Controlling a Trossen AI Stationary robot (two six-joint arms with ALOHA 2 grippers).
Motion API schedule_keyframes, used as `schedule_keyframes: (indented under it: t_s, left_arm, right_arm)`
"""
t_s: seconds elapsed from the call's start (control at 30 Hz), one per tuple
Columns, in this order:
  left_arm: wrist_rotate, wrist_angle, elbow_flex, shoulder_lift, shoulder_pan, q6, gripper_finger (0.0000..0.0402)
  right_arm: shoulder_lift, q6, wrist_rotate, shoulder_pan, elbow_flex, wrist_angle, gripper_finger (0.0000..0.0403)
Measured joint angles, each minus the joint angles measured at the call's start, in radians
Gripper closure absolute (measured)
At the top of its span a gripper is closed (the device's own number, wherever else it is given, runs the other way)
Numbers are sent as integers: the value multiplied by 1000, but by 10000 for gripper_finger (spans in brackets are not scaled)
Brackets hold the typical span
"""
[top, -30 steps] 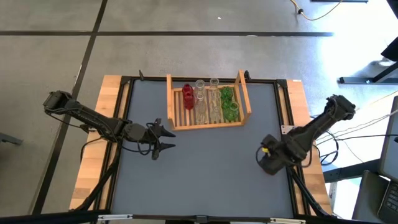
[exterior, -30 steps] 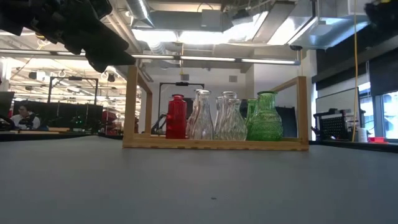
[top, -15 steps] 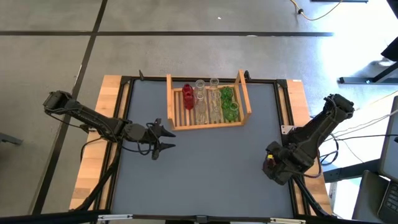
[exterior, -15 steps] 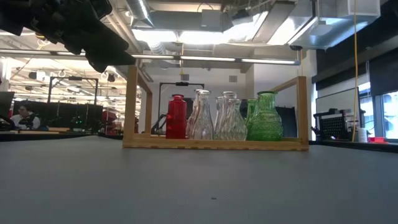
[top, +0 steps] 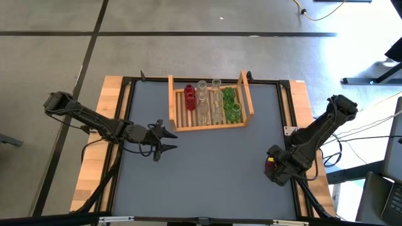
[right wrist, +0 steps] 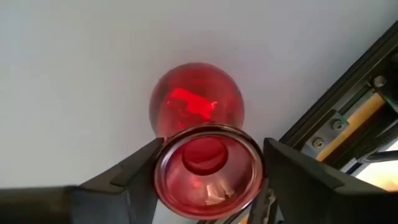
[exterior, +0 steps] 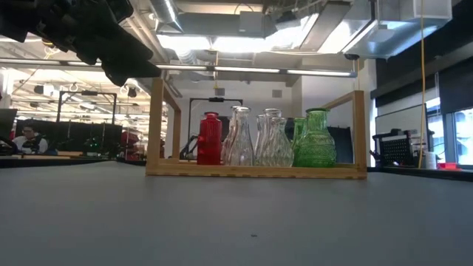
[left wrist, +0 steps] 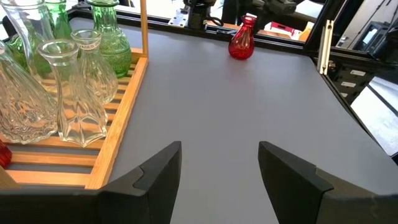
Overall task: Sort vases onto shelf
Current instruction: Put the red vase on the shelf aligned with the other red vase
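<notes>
One red vase point(right wrist: 200, 143) sits between the right pincer point(right wrist: 208, 171) fingers, base hidden.

No readable text, labels, brands or numbers on vases, shelf, table or arms.

Red vase point(right wrist: 200, 146): in the high view it is hidden beneath the right gripper point(top: 277, 171); whether the fingers point(right wrist: 130, 177) touch its rim cannot be told. Shelf point(left wrist: 118, 140): cut off by the left wrist picture's edge, beside the left gripper point(left wrist: 217, 180). Clear vases point(exterior: 255, 140): overlapped in the low view, number not countable. Right gripper: outside the low view.
</notes>
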Motion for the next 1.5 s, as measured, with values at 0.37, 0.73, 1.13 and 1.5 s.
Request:
schedule_keyframes:
  t_s: [0.37,0.73,1.13,1.5]
  left_arm:
    - [0,0,0,0,0,1,195]
    - [0,0,0,0,0,8,195]
    - [0,5,0,0,0,8,195]
    - [29,-52,2,0,5,-18,195]
  right_arm:
    - [0,-61,29,-1,9,-11,247]
    - [1,-247,230,-53,95,69,234]
    - [130,-859,323,-304,220,308,237]
    - [336,-1262,302,-459,562,288,238]
